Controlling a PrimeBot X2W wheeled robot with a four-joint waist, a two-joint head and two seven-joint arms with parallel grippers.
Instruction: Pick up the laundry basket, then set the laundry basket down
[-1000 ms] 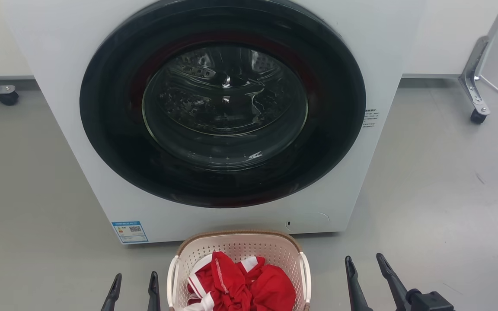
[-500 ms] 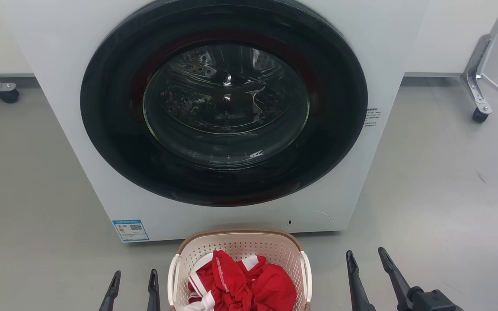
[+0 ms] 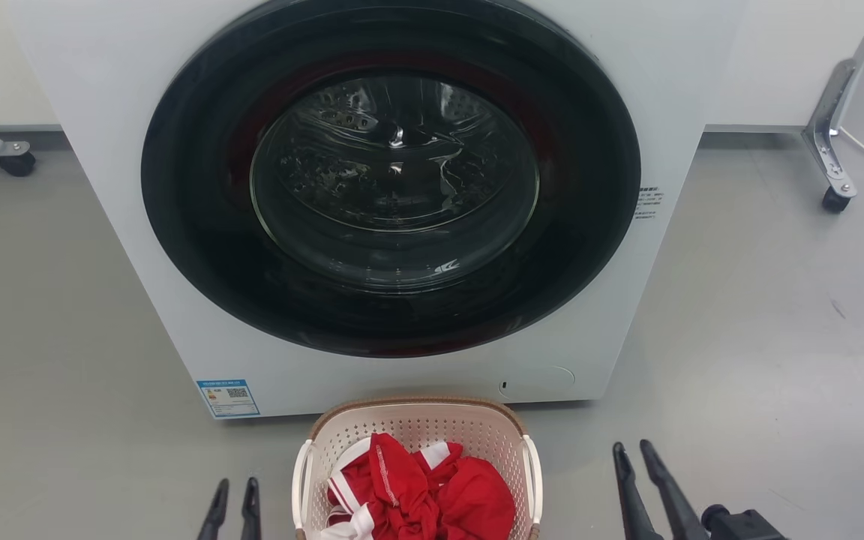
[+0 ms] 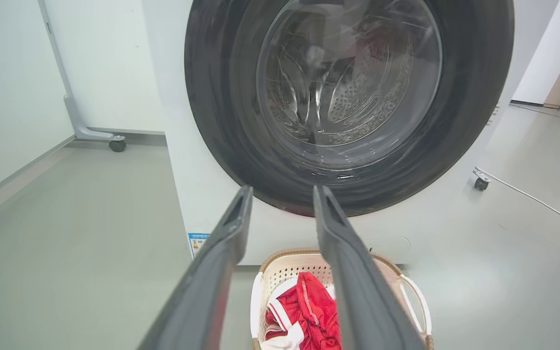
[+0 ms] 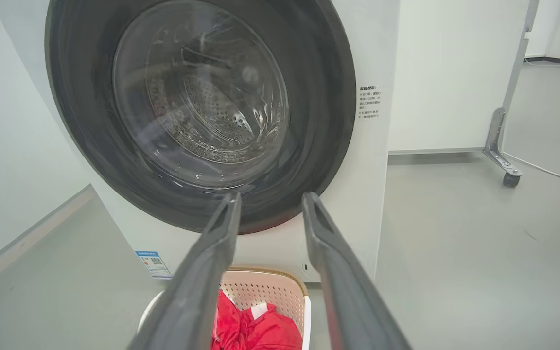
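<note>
Both jaws stand narrowly parted and grip nothing. The left gripper [image 3: 237,484] hangs just beside the left handle of the laundry basket [image 3: 413,406], the right gripper [image 3: 631,447] a little farther off its right side. The basket sits on the grey floor [image 3: 777,337], close before the washing machine [image 3: 102,150] — 1 heap of red-and-white clothing [image 3: 432,495] inside.

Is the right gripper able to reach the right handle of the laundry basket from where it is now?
Probably yes: the right gripper hangs beside the laundry basket, apart from its right handle, with bare floor between them.
</note>
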